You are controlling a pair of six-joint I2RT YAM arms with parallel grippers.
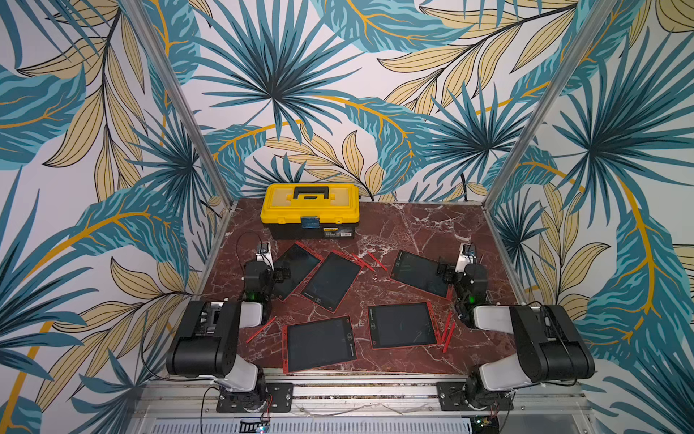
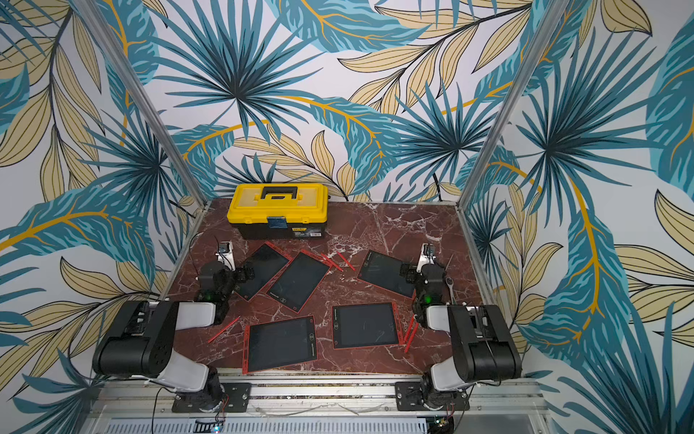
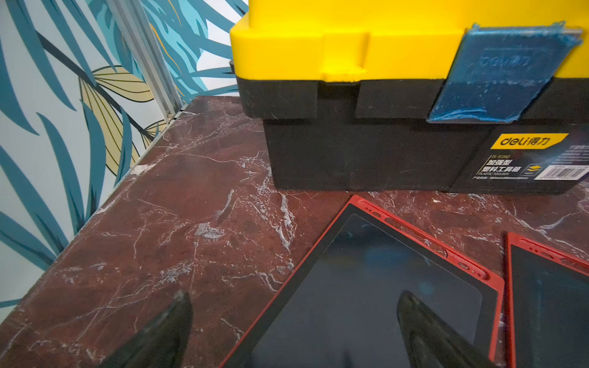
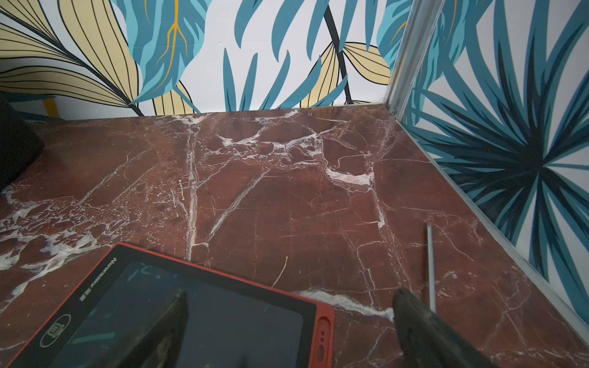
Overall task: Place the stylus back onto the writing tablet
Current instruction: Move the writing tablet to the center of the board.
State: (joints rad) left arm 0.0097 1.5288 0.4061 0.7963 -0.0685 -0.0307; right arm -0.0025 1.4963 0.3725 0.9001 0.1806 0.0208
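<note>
Several red-framed writing tablets with dark screens lie on the red marble table. Thin red styluses lie loose: one stylus by the left arm, a few at mid-table, and a few beside the front right tablet. My left gripper hangs open over the edge of the far left tablet, holding nothing. My right gripper is open and empty over the corner of the far right tablet.
A yellow and black toolbox stands shut at the back, just beyond the left gripper. A second tablet lies next to the far left one. A thin grey rod lies near the right wall. Patterned walls enclose the table.
</note>
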